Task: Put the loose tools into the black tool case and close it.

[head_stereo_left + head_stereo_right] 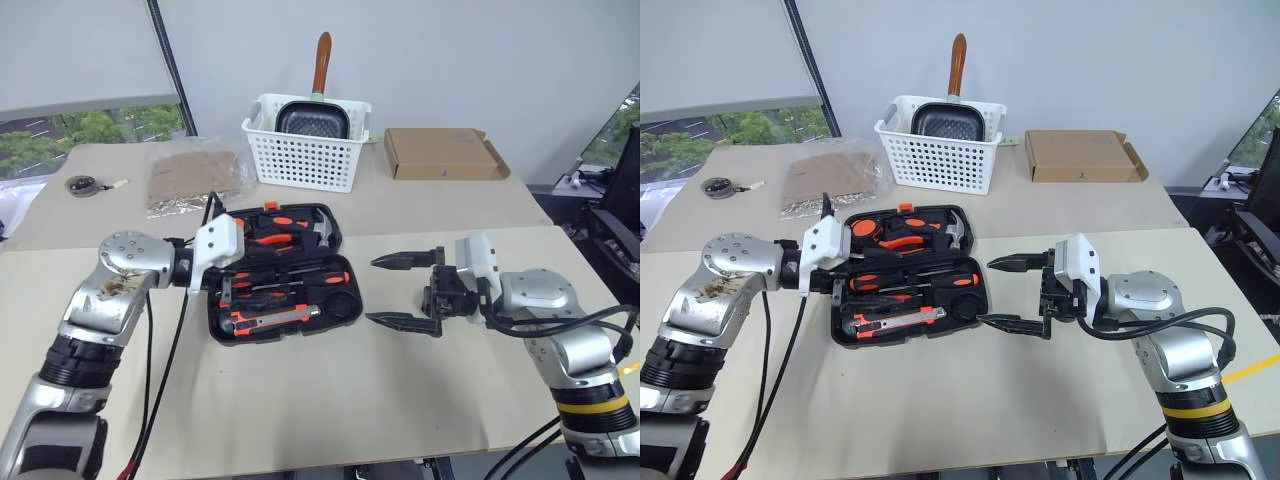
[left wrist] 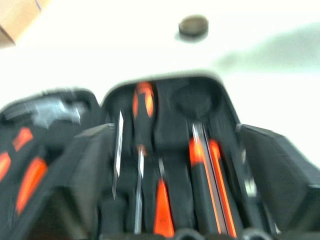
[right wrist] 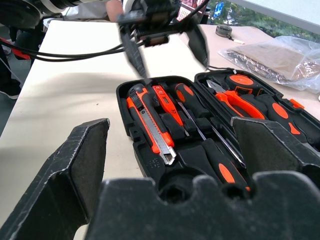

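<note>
The black tool case [image 1: 280, 270] lies open on the near bench [image 1: 330, 400], its two halves spread flat and its tray full of orange-and-black tools. In the near half, the utility knife [image 3: 152, 125] sits along the front edge, with the slim tester screwdriver [image 3: 167, 105] just beside it and the two long screwdrivers [image 3: 210, 140] in the next recesses. The far half holds the pliers [image 3: 240, 102], the hammer [image 1: 320, 230] and the round tape measure [image 3: 240, 80].

The left pincer [image 3: 162, 42] hangs over the case's 9 o'clock end, its black fingers apart and pinching nothing. The right pincer [image 1: 405, 290] hovers level at the case's 3 o'clock side, clear of it, its two fingers spread wide and empty — one toward the far side, one toward the near.

On the far bench, at 12 o'clock from the case, stands a white perforated basket [image 1: 305, 150] with a dark pan [image 1: 312, 120] in it. A flat cardboard box [image 1: 445, 153] lies at 2 o'clock, a clear bag of brown material [image 1: 192, 175] at 11 o'clock — and a small round object [image 1: 82, 185] further out at 10 o'clock.
</note>
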